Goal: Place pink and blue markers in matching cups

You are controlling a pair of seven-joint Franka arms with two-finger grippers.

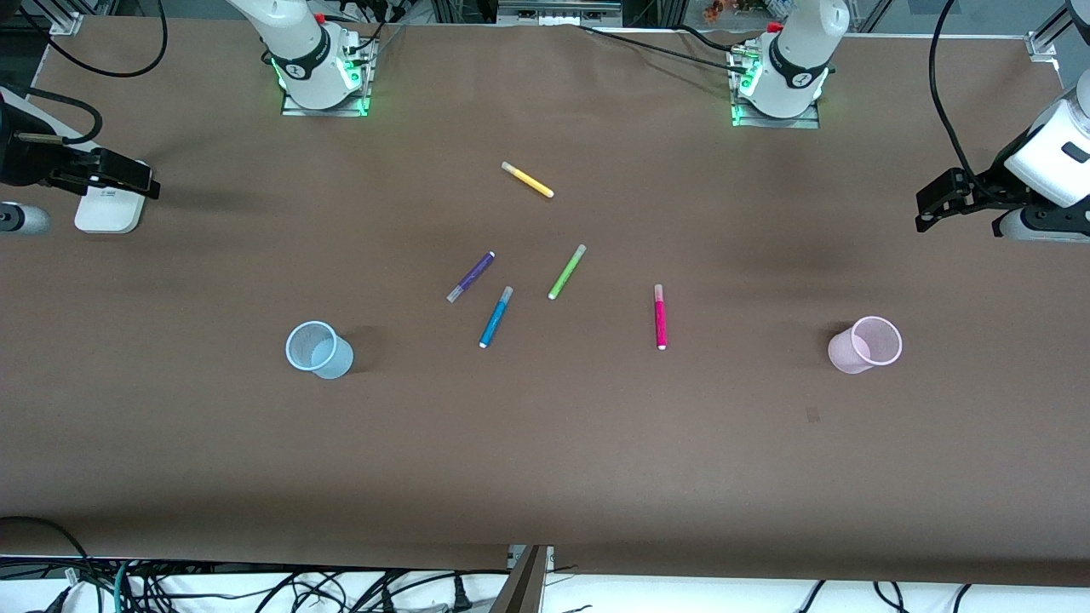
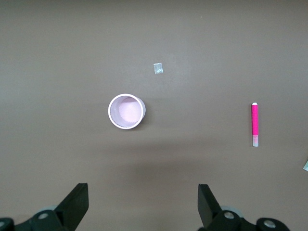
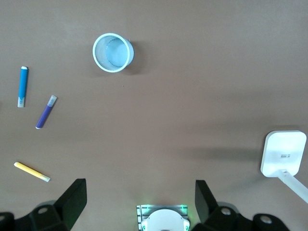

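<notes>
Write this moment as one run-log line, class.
stage: not started | left gripper: open, above pink cup | right gripper: open, waiting | pink marker, blue marker: on table | blue cup: empty

Purple pen (image 1: 471,277), lime-green pen (image 1: 567,272) and yellow pen (image 1: 528,180) lie apart mid-table.

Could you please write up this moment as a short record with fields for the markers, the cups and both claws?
pink marker: flat on the table, toward the left arm's end, apart from the pink cup
blue marker: flat near the middle, nearer the front camera than the purple marker
blue cup: upright, toward the right arm's end, nothing in it
pink cup: upright, nothing in it
other pens: green marker, yellow marker
left claw: open, holding nothing, waiting
right claw: open, holding nothing, waiting
</notes>
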